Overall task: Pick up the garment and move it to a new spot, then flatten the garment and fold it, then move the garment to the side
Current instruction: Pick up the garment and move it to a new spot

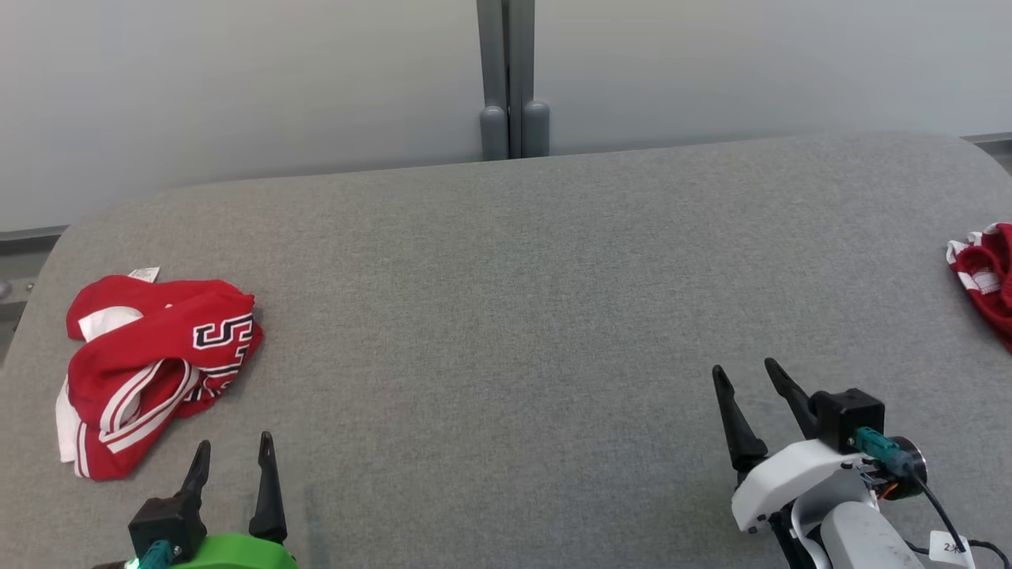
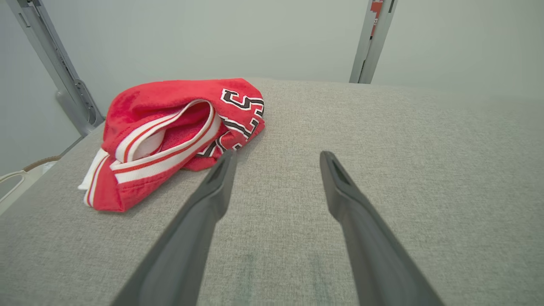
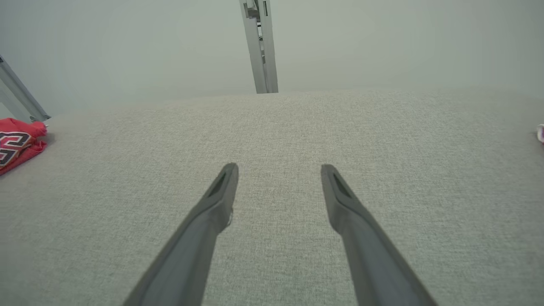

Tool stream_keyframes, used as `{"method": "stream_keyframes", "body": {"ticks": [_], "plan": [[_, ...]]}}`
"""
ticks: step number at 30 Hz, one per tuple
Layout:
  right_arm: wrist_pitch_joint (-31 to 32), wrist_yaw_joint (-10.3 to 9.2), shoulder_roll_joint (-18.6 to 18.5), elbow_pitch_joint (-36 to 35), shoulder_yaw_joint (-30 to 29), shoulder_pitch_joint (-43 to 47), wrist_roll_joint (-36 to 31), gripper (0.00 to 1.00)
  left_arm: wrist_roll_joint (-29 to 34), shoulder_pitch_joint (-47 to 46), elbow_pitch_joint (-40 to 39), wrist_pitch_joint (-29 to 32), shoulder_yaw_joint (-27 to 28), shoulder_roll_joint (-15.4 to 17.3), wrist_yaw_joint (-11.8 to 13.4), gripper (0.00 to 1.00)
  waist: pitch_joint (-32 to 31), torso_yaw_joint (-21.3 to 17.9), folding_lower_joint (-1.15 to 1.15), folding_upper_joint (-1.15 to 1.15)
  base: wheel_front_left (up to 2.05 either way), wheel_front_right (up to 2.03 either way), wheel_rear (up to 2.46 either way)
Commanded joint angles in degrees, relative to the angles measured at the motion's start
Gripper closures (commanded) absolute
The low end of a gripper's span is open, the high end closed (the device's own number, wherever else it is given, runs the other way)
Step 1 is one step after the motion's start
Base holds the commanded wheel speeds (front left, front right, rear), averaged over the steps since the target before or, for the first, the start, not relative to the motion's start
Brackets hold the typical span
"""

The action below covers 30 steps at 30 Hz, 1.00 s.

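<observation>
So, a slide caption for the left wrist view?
Open left gripper near a crumpled red jersey on the grey table.

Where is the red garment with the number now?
In the head view, the red garment lies crumpled on the grey table, far left, ahead of the left pincer.

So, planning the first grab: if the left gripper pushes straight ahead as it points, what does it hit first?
Probably the red garment: the left gripper has one fingertip by its near edge, the other over bare table. Depth is unclear.

garment (image 3: pixel 19 144) cut by left edge, red cloth (image 1: pixel 987 273) by right edge; pale speck (image 3: pixel 540 132) unidentifiable
</observation>
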Motion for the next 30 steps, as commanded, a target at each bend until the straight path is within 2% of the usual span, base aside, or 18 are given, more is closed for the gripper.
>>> {"method": "stream_keyframes", "body": {"ticks": [1, 5, 13, 19, 24, 27, 30], "plan": [[-0.3, -0.11, -0.2, -0.5, 0.4, -0.1, -0.3, 0.00, -0.7, -0.1, 0.1, 0.0, 0.3, 0.1, -0.2, 0.00, 0.4, 1.2, 0.00, 0.00, 0.00, 0.00, 0.00], [-0.3, -0.11, -0.2, -1.4, 2.0, -0.8, -0.8, 0.00, -1.0, -1.0, 1.1, 0.0, 1.1, 0.1, -0.2, 0.00, 1.0, 5.2, 0.00, 0.00, 0.00, 0.00, 0.00], [-0.3, -0.11, -0.3, -2.1, 4.5, -1.7, 1.7, 0.00, -1.7, -1.1, 2.9, 0.0, 3.6, 0.1, -0.3, 0.00, 1.7, 16.7, 0.00, 0.00, 0.00, 0.00, 0.00], [-0.3, -0.11, -0.3, -2.1, 6.6, -2.0, 3.3, 0.00, -1.5, 0.2, 3.6, 0.0, 6.6, 0.1, -0.3, 0.00, 1.5, 22.3, 0.00, 0.00, 0.00, 0.00, 0.00], [-0.3, -0.11, -0.3, -1.4, 8.3, -3.0, 3.8, 0.00, -3.0, 0.4, 4.5, 0.0, 8.3, 0.1, -0.4, 0.00, 2.2, 23.7, 0.00, 0.00, 0.00, 0.00, 0.00], [-0.3, -0.11, -0.3, -1.6, 9.1, -3.8, 3.7, 0.00, -4.8, -1.1, 5.5, 0.0, 6.8, 0.6, -0.5, 0.00, 3.3, 23.0, 0.00, 0.00, 0.00, 0.00, 0.00], [-0.3, -0.11, -0.3, -2.0, 9.6, -5.4, 3.0, 0.00, -8.4, -3.8, 6.8, 0.0, 3.4, 3.0, -0.5, 0.00, 5.2, 21.8, 0.00, 0.00, 0.00, 0.00, 0.00]]}}
